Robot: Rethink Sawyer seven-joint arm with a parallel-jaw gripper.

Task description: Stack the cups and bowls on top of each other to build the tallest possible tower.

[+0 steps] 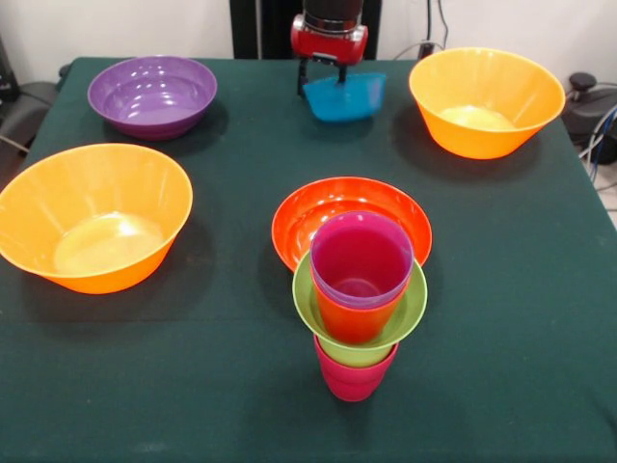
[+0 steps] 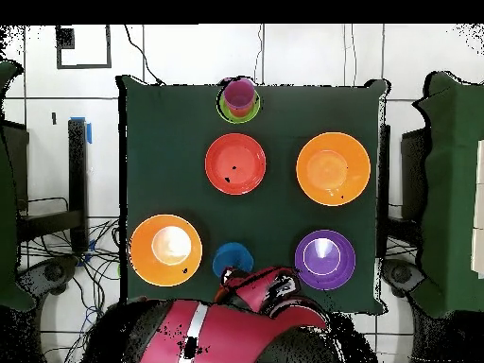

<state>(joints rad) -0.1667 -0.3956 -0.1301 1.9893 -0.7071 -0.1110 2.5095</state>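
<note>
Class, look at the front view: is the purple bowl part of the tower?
No. The purple bowl sits alone on the table, far from the tower beside the red-orange bowl.

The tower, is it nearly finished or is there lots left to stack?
Partly built. The tower already has a crimson cup, a lime green bowl, an orange-red cup and a purple cup. The gripper is at the small blue bowl, which looks tilted. The red-orange bowl, purple bowl and two orange bowls remain unstacked.
</note>
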